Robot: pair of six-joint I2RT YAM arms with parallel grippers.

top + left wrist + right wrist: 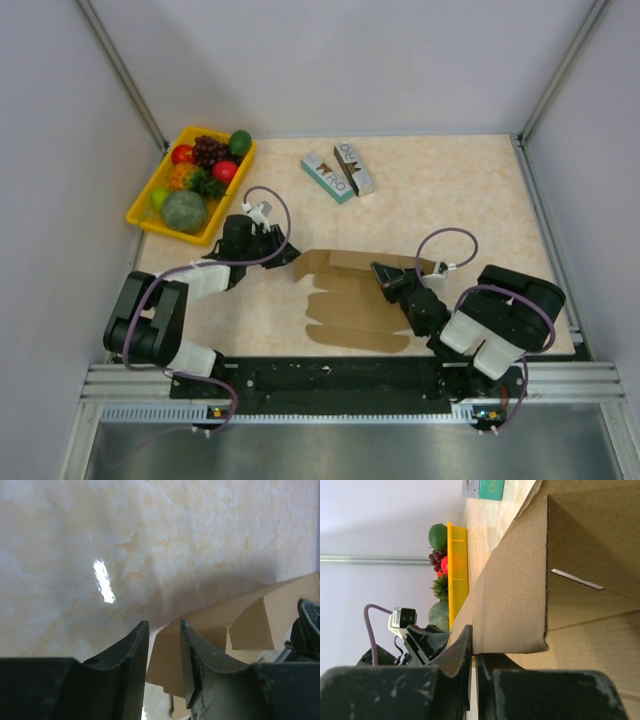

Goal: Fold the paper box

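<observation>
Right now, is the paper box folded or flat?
Partly folded: the paper box lies mostly flat on the table, but its far panel stands up along a crease.

Marbled table (480,190) bears paper box (350,300), tray (165,231) (yellow), two cartons (327,177) (355,168).

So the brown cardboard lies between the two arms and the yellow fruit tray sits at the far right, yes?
No, the yellow fruit tray sits at the far left, as the top view shows. What you said about the brown cardboard is right.
</observation>
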